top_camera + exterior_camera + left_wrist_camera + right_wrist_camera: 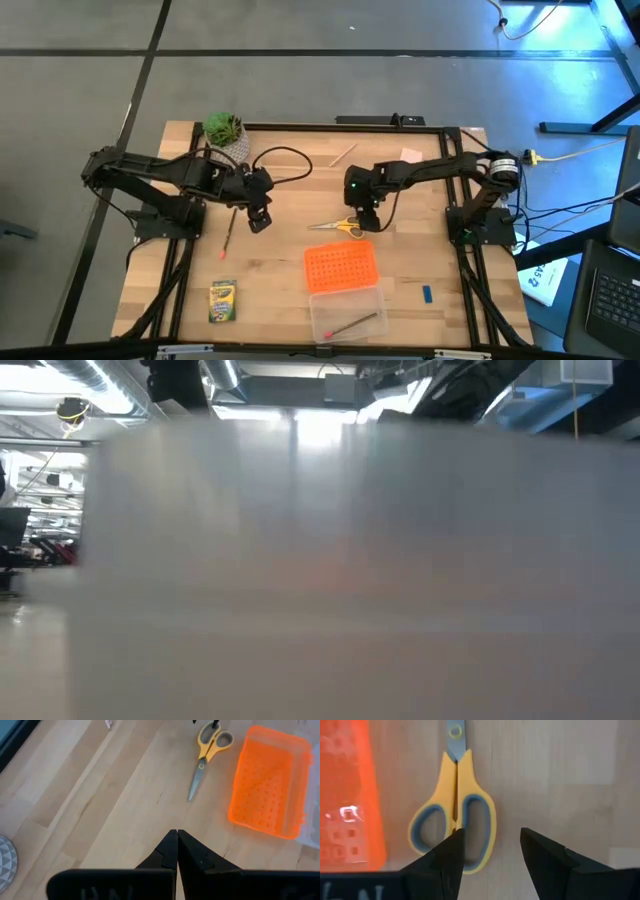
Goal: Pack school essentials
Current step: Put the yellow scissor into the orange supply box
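- Lying flat on the worktop (190,250), the scissors (338,227) sit near its middle, just beyond the orange lid (341,268); they are closed, with yellow handles lined in grey-blue, a yellow-ringed grey pivot and grey blades.
- The right hand (364,221) hovers over the scissors' handle end; in the right wrist view its two dark fingers (451,854) stand apart, one over the edge of a handle loop, the other over bare wood, gripping nothing.
- The left hand (259,219) hangs over the worktop left of the scissors, its fingers (167,851) pressed together and empty.
- The crayon box (223,300), green and yellow, lies flat near the front left.
- A red-tipped pencil (227,238) lies just beside the left hand; a pale pencil (343,155) lies at the back.
- A dark pencil (352,323) rests inside the clear case (345,313), which touches the lid's front edge.
- The blue eraser (427,293) lies right of the case; the pink pad (410,155) is at the back right.
- The plant (226,132) stands at the back left.
- The low view is blocked by a blur.
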